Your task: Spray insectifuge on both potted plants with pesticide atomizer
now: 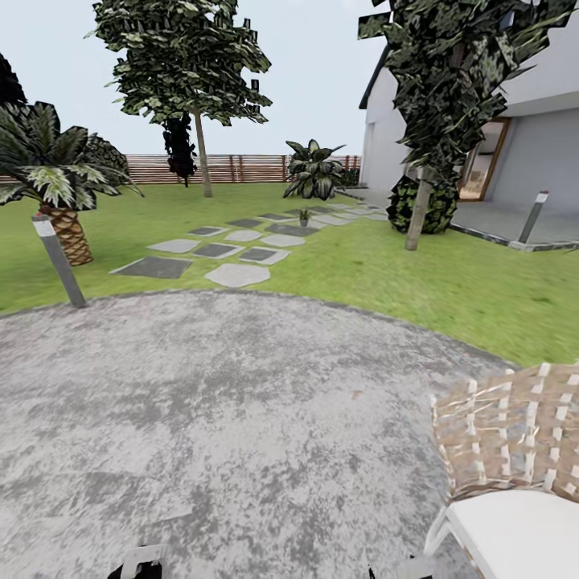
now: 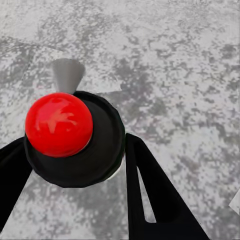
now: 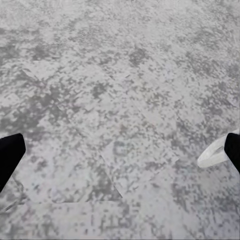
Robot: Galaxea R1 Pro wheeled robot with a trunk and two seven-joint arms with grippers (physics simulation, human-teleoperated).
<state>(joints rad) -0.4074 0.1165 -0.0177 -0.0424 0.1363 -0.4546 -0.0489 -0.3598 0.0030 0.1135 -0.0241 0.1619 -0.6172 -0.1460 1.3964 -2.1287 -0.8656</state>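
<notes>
Black fingers of the left gripper (image 2: 75, 165) are sitting on either side of a black, round-bodied object topped with a red knob (image 2: 59, 124) and a grey nozzle-like cone; judged to be the pesticide atomizer (image 2: 80, 150), and the jaws appear to be clamped on it, though actual contact is hard to confirm. Right gripper (image 3: 120, 155) is showing both fingertips spread wide with nothing between them, bare grey speckled paving (image 3: 115, 90) under it.

Moving outward in the head view: paving is lying directly ahead, a white-cushioned woven chair (image 1: 515, 474) is sitting close on the right, and lawn (image 1: 402, 273) is beginning beyond the paved edge. Stepping stones (image 1: 237, 275) are running forward and slightly right across the grass. One potted plant (image 1: 304, 217) is standing on those stones, far off, ahead of centre. Second plant is not identifiable at this range.

Judgement: target is lying well ahead, out of reach; driving along the stones is needed before spraying, with the left arm carrying the sprayer.
</notes>
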